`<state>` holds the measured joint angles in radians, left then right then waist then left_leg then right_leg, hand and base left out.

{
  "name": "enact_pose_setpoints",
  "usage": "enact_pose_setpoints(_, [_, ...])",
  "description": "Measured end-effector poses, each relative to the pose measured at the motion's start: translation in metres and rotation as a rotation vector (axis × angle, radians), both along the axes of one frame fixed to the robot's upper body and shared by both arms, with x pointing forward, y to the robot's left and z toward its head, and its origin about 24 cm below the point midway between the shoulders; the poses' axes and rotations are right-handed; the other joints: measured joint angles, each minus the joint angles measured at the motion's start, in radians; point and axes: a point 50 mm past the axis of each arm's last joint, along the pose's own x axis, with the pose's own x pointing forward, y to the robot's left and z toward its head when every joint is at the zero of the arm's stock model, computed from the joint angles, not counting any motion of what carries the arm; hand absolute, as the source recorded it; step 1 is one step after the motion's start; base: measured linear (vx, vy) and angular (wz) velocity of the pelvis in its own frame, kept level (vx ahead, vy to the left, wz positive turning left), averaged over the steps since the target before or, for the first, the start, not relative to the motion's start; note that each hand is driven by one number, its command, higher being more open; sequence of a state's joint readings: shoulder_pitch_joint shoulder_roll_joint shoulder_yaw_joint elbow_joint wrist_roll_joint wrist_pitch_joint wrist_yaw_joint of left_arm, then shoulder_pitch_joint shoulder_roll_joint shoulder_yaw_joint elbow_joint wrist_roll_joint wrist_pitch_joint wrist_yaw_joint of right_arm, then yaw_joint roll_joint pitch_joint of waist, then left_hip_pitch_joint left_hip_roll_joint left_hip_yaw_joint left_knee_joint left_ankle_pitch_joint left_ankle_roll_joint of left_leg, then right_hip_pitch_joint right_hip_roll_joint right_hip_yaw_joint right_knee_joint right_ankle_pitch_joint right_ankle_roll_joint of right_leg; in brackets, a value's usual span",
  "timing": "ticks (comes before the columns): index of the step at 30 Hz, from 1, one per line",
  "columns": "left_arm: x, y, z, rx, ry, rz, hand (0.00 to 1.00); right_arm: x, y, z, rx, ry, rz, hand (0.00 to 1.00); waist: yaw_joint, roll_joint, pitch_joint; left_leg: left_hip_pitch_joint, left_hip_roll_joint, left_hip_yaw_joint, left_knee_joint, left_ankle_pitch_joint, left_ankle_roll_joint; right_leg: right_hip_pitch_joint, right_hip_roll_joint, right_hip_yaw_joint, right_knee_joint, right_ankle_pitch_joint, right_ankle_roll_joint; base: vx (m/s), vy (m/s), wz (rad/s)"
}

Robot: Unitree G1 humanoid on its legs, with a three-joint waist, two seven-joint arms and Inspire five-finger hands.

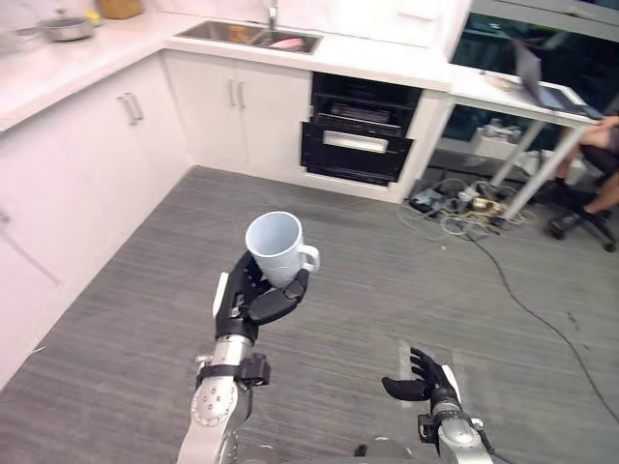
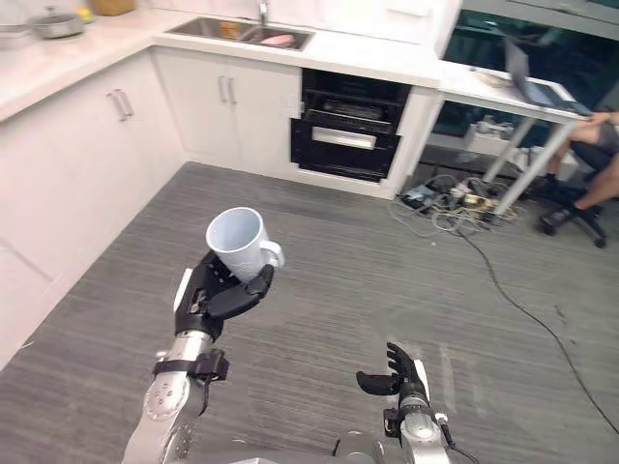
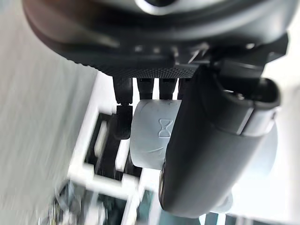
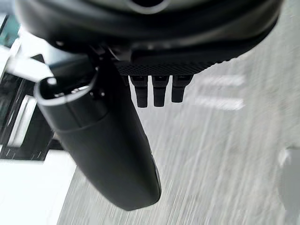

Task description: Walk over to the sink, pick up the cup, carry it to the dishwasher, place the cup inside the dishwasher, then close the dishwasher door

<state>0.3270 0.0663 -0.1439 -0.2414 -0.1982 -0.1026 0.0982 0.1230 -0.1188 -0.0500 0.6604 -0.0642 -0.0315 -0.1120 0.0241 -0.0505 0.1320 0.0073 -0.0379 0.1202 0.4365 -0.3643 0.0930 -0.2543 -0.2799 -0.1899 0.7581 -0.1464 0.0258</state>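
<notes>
Landmark: dishwasher (image 1: 358,130), dark, set in the white cabinets under the counter (image 1: 382,60); racks visible inside.
Cup (image 1: 276,246): white, off the floor, well short of the dishwasher and a little to its left; mouth tilted up toward the head camera, handle on the side toward the right arm.
Left hand (image 1: 253,300): raised, fingers and thumb wrapped round the lower body of the cup; the left wrist view shows the thumb lying across the cup wall.
Right hand (image 1: 430,385): low, farther from the dishwasher than the cup and slightly to its right; fingers loose and spread, nothing in them.
Sink (image 1: 250,37): in the counter, above and left of the dishwasher; something pink lies in it.
Cables (image 1: 455,203): tangled on the grey floor (image 1: 387,280), just right of the dishwasher.
Table (image 1: 503,92): right of the dishwasher, laptop (image 1: 542,82) on it; a person (image 1: 604,159) seated beyond.
</notes>
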Motion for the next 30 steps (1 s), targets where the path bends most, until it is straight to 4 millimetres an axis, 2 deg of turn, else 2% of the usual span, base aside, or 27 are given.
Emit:
enact_pose_setpoints(1, [-0.002,0.001,-0.002,0.004,0.011,0.013,0.3,0.0,0.006,-0.001,0.012,0.002,0.015,0.9,-0.003,0.011,0.01,0.023,-0.002,-0.041,-0.007,-0.01,0.005,-0.033,0.044,0.048,0.038,-0.059,0.031,0.23,0.044,0.83])
enact_pose_setpoints(2, [-0.001,0.001,-0.001,0.004,0.009,0.013,0.3,0.001,0.007,0.0,0.015,-0.003,0.022,0.9,-0.005,0.009,0.012,0.029,-0.002,-0.055,-0.013,-0.013,0.007,-0.048,0.063,0.054,0.025,-0.071,0.034,0.28,0.002,0.87])
enact_pose_setpoints(5, [0.003,-0.01,0.0,0.001,0.0,-0.051,0.3,0.008,0.003,0.008,-0.002,-0.048,0.014,0.9,-0.033,0.015,0.031,0.074,-0.014,-0.15,-0.064,-0.014,0.001,-0.111,0.141,0.047,-0.176,-0.059,0.044,0.4,-0.05,0.88])
enact_pose_setpoints(7, [0.007,-0.021,0.003,-0.011,-0.016,-0.105,0.3,0.011,-0.002,0.013,-0.016,-0.076,0.0,0.9,-0.059,0.014,0.034,0.121,-0.024,-0.217,-0.114,-0.012,-0.007,-0.131,0.166,0.047,-0.379,0.026,0.046,0.48,-0.11,1.19])
enact_pose_setpoints(8, [0.011,-0.029,0.005,-0.021,-0.03,-0.136,0.3,0.014,-0.007,0.019,-0.03,-0.105,-0.007,0.9,-0.076,0.014,0.034,0.156,-0.027,-0.262,-0.142,-0.016,-0.014,-0.132,0.175,0.062,-0.438,0.135,0.043,0.56,-0.184,1.07])
enact_pose_setpoints(9, [0.016,-0.037,0.008,-0.024,-0.045,-0.172,0.3,0.018,-0.013,0.026,-0.052,-0.134,-0.005,0.9,-0.083,0.028,0.032,0.183,-0.025,-0.289,-0.165,-0.02,-0.021,-0.128,0.175,0.086,-0.413,0.231,0.015,0.57,-0.196,0.96])
enact_pose_setpoints(10, [0.02,-0.045,0.01,-0.035,-0.058,-0.196,0.3,0.024,-0.018,0.034,-0.073,-0.168,0.004,0.9,-0.08,0.062,0.04,0.193,-0.004,-0.295,-0.169,-0.022,-0.034,-0.14,0.177,0.077,-0.346,0.186,0.006,0.56,-0.188,0.64])
enact_pose_setpoints(11, [0.021,-0.05,0.012,-0.041,-0.065,-0.214,0.3,0.028,-0.019,0.038,-0.078,-0.19,0.003,0.9,-0.083,0.081,0.039,0.201,0.005,-0.284,-0.163,-0.009,-0.065,-0.146,0.172,0.06,-0.289,0.14,-0.007,0.55,-0.164,0.47])
enact_pose_setpoints(12, [0.021,-0.055,0.011,-0.053,-0.061,-0.226,0.3,0.028,-0.019,0.04,-0.078,-0.198,0.005,0.9,-0.099,0.091,0.039,0.205,0.017,-0.259,-0.122,0.015,-0.106,-0.122,0.16,0.03,-0.254,0.098,-0.012,0.55,-0.159,0.71])
enact_pose_setpoints(13, [0.021,-0.061,0.009,-0.07,-0.049,-0.239,0.3,0.026,-0.019,0.04,-0.077,-0.199,0.007,0.9,-0.12,0.098,0.041,0.198,0.035,-0.209,-0.037,0.051,-0.164,-0.072,0.152,-0.01,-0.232,0.063,-0.019,0.56,-0.184,0.72])
enact_pose_setpoints(14, [0.02,-0.066,0.007,-0.094,-0.039,-0.25,0.3,0.022,-0.017,0.043,-0.075,-0.212,0.01,0.9,-0.116,0.109,0.044,0.151,0.088,-0.059,0.17,0.133,-0.194,0.01,0.171,-0.044,-0.241,0.032,-0.035,0.56,-0.209,0.35])
enact_pose_setpoints(15, [0.017,-0.067,0.009,-0.11,-0.045,-0.249,0.3,0.017,-0.011,0.048,-0.066,-0.237,0.02,0.9,-0.095,0.108,0.046,0.077,0.195,0.096,0.405,0.31,-0.144,0.112,0.207,-0.037,-0.316,-0.006,-0.046,0.71,-0.213,-0.15])
enact_pose_setpoints(16, [0.016,-0.065,0.01,-0.107,-0.054,-0.245,0.3,0.016,-0.007,0.051,-0.059,-0.255,0.024,0.9,-0.083,0.102,0.047,0.039,0.25,0.142,0.513,0.327,-0.134,0.162,0.222,-0.026,-0.365,-0.023,-0.032,0.59,-0.15,-0.42])
enact_pose_setpoints(17, [0.016,-0.065,0.012,-0.109,-0.064,-0.247,0.3,0.019,-0.004,0.054,-0.055,-0.281,0.022,0.9,-0.076,0.114,0.045,-0.038,0.321,0.171,0.632,0.268,-0.125,0.207,0.248,-0.025,-0.407,-0.027,-0.037,0.55,-0.104,-0.27])
enact_pose_setpoints(18, [0.018,-0.066,0.013,-0.104,-0.07,-0.257,0.3,0.022,-0.002,0.055,-0.052,-0.293,0.009,0.9,-0.072,0.103,0.045,-0.144,0.356,0.198,0.685,0.179,-0.115,0.265,0.254,-0.024,-0.466,-0.027,-0.038,0.5,-0.087,-0.17])
enact_pose_setpoints(19, [0.018,-0.065,0.013,-0.1,-0.071,-0.262,0.3,0.024,-0.002,0.055,-0.053,-0.295,0.008,0.9,-0.066,0.084,0.051,-0.221,0.346,0.229,0.628,0.109,-0.098,0.322,0.237,-0.015,-0.517,-0.025,-0.034,0.52,-0.064,-0.12])
enact_pose_setpoints(20, [0.018,-0.064,0.012,-0.096,-0.07,-0.262,0.3,0.026,-0.002,0.055,-0.052,-0.296,0.008,0.9,-0.062,0.075,0.057,-0.249,0.331,0.237,0.564,0.087,-0.101,0.349,0.226,-0.01,-0.541,-0.024,-0.033,0.53,-0.005,-0.23])
enact_pose_setpoints(21, [0.017,-0.062,0.01,-0.09,-0.06,-0.257,0.3,0.027,-0.003,0.054,-0.055,-0.289,0.003,0.9,-0.052,0.067,0.062,-0.294,0.285,0.218,0.393,0.078,-0.11,0.396,0.205,0.005,-0.575,-0.024,-0.033,0.51,0.063,-0.43])
enact_pose_setpoints(22, [0.017,-0.06,0.006,-0.085,-0.042,-0.249,0.3,0.027,-0.008,0.051,-0.065,-0.272,-0.005,0.9,-0.037,0.068,0.062,-0.312,0.222,0.154,0.172,0.112,-0.14,0.431,0.189,0.028,-0.587,-0.03,-0.024,0.6,0.143,-0.64])
enact_pose_setpoints(23, [0.016,-0.057,0.004,-0.083,-0.032,-0.236,0.3,0.026,-0.009,0.048,-0.07,-0.258,-0.001,0.9,-0.03,0.072,0.06,-0.303,0.187,0.098,-0.003,0.19,-0.152,0.454,0.183,0.05,-0.585,-0.045,-0.002,0.49,0.168,-0.67])
enact_pose_setpoints(24, [0.015,-0.056,0.003,-0.083,-0.026,-0.23,0.3,0.025,-0.01,0.047,-0.071,-0.25,0.001,0.9,-0.025,0.079,0.056,-0.289,0.174,0.067,-0.113,0.262,-0.151,0.47,0.189,0.068,-0.583,-0.064,0.02,0.63,0.298,-0.91])
enact_pose_setpoints(25, [0.013,-0.048,-0.001,-0.063,-0.007,-0.209,0.3,0.024,-0.004,0.04,-0.049,-0.222,-0.005,0.9,-0.013,0.059,0.053,-0.26,0.154,0.057,-0.103,0.404,-0.112,0.521,0.157,0.121,-0.579,-0.125,0.054,0.43,0.22,-0.64])
enact_pose_setpoints(26, [0.013,-0.047,-0.003,-0.054,0.004,-0.202,0.3,0.022,-0.002,0.038,-0.042,-0.213,-0.006,0.9,-0.022,0.044,0.046,-0.263,0.148,0.063,-0.081,0.381,-0.104,0.519,0.144,0.134,-0.576,-0.127,0.052,0.6,0.308,-0.53])
enact_pose_setpoints(27, [0.014,-0.045,-0.003,-0.049,0.004,-0.193,0.3,0.022,-0.001,0.038,-0.04,-0.217,-0.001,0.9,-0.026,0.033,0.046,-0.295,0.145,0.065,0.002,0.305,-0.092,0.497,0.132,0.166,-0.531,-0.126,0.054,0.35,0.178,-0.11])
enact_pose_setpoints(28, [0.014,-0.045,-0.003,-0.049,0.006,-0.191,0.3,0.022,-0.002,0.038,-0.043,-0.214,0.002,0.9,-0.025,0.032,0.046,-0.306,0.145,0.074,0.039,0.265,-0.086,0.479,0.129,0.184,-0.49,-0.128,0.057,0.52,0.294,-0.35])
enact_pose_setpoints(29, [0.013,-0.045,-0.004,-0.045,0.017,-0.194,0.3,0.022,-0.002,0.037,-0.045,-0.208,0.005,0.9,-0.018,0.028,0.048,-0.292,0.143,0.104,0.068,0.204,-0.091,0.411,0.112,0.215,-0.328,-0.134,0.07,0.4,0.245,-0.53])
enact_pose_setpoints(30, [0.013,-0.043,-0.005,-0.032,0.019,-0.198,0.3,0.023,0.001,0.037,-0.037,-0.212,0.01,0.9,-0.02,0.007,0.056,-0.25,0.125,0.134,0.064,0.167,-0.083,0.304,0.067,0.219,-0.091,-0.096,0.17,0.4,0.23,-0.49])
